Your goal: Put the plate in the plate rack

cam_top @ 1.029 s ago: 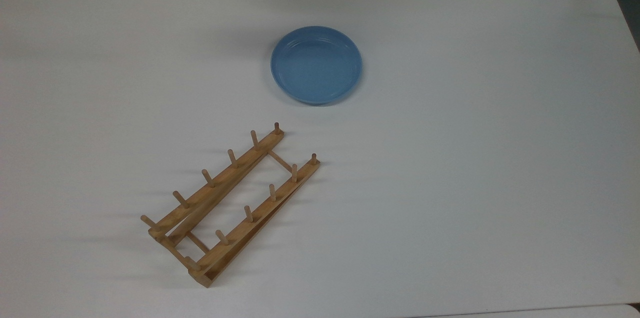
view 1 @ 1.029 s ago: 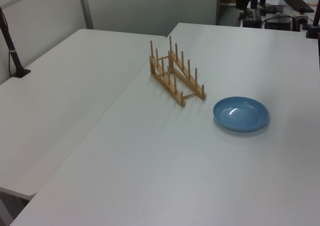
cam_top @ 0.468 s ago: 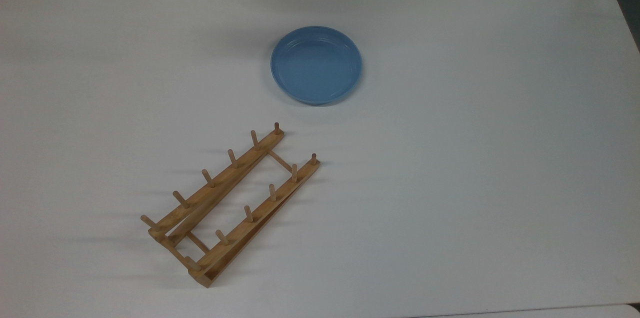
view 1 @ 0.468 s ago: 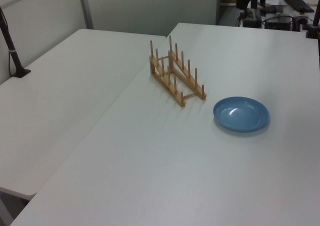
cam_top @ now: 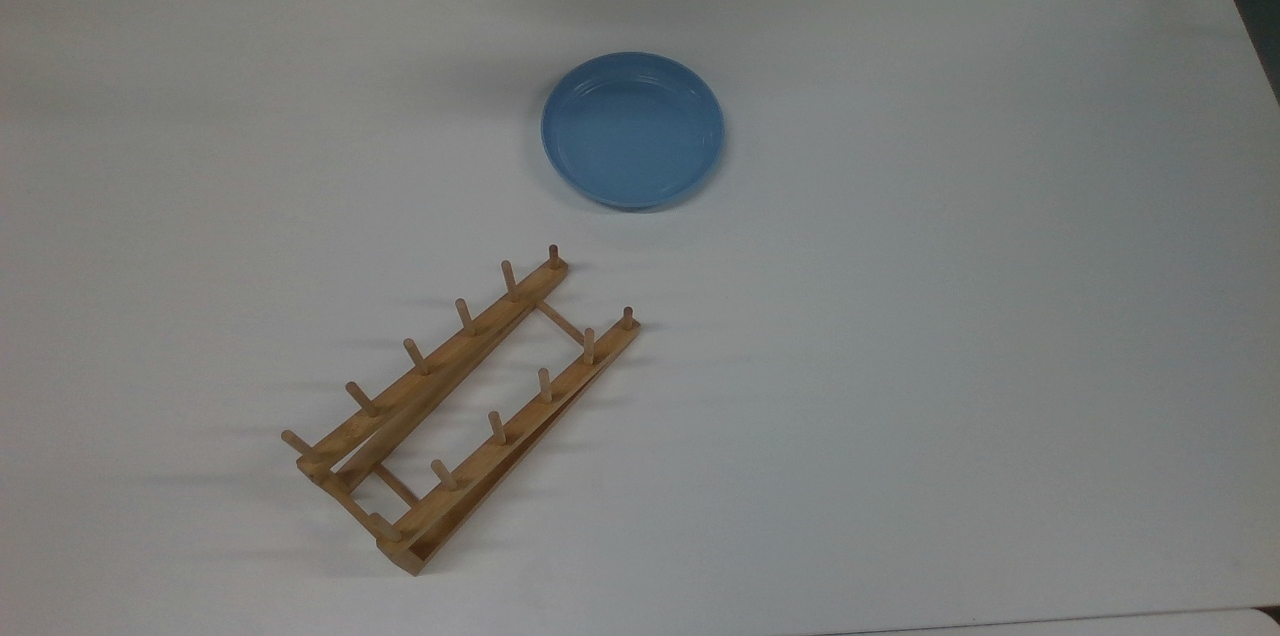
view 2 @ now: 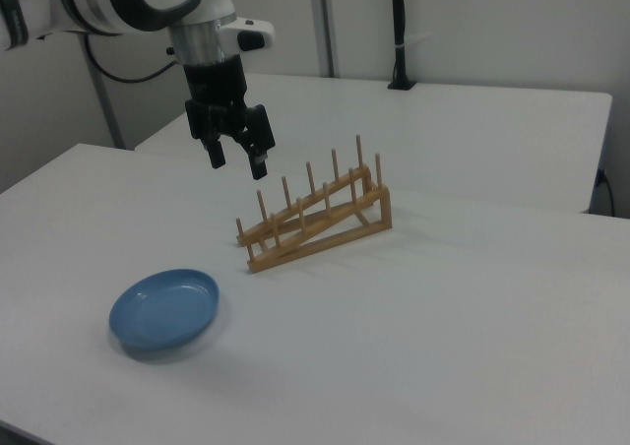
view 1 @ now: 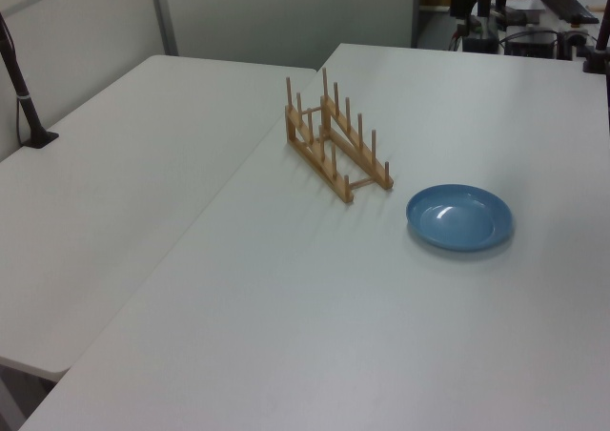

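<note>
Round, shallow, light-blue glossy plate (cam_top: 633, 130): flat on the white table (cam_top: 950, 316), near the light-brown wooden pegged plate rack (cam_top: 460, 406), apart from it. Rack slots vacant. Black two-finger gripper (view 2: 235, 158): raised, fingers spread, empty. Progress: nothing accomplished; grasp, lift, slotting remain.

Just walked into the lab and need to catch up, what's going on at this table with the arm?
A robot arm's end effector hangs open in the air above the white table, holding nothing. The round light-blue glossy plate lies flat on the table, untouched and apart from the light-brown wooden peg rack, which has nothing in its slots. In the right view the end effector sits high above the table, up and to the right of the plate. The job of standing the plate in the rack is not yet begun.
</note>
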Tool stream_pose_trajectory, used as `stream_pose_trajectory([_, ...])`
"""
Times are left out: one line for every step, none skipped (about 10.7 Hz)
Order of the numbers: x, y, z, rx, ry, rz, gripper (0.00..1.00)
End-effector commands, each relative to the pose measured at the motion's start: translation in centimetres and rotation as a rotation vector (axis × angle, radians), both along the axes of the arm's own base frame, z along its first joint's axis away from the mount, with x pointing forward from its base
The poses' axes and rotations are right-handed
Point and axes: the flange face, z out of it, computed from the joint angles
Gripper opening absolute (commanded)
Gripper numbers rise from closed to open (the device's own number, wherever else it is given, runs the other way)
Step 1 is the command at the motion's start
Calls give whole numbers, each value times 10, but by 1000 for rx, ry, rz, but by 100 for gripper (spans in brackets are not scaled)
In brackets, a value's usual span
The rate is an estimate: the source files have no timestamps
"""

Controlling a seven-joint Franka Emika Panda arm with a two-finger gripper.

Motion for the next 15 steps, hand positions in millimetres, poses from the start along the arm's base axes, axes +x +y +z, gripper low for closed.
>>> stream_pose_trajectory([-2,-2,2,37,1,0,100])
stream_pose_trajectory([2,-4,0,38,-10,-2,100])
stream_pose_trajectory([6,-3,0,39,-33,0,100])
stream_pose_trajectory([6,-3,-1,49,-35,0,100])
stream_pose_trajectory([8,-4,-4,67,-33,2,100])
stream_pose_trajectory([11,-4,-11,84,-19,19,100])
stream_pose_trajectory([15,4,-18,89,-9,37,100])
stream_pose_trajectory([19,8,-26,92,5,44,100])
stream_pose_trajectory([22,16,-32,93,15,69,100])
stream_pose_trajectory([27,20,-44,108,37,114,100])
stream_pose_trajectory([34,24,-61,149,59,156,100])
stream_pose_trajectory([41,32,-82,183,95,206,100])
stream_pose_trajectory([49,47,-107,193,138,262,100])
stream_pose_trajectory([54,53,-129,206,177,318,100])
stream_pose_trajectory([57,54,-149,221,209,370,100])
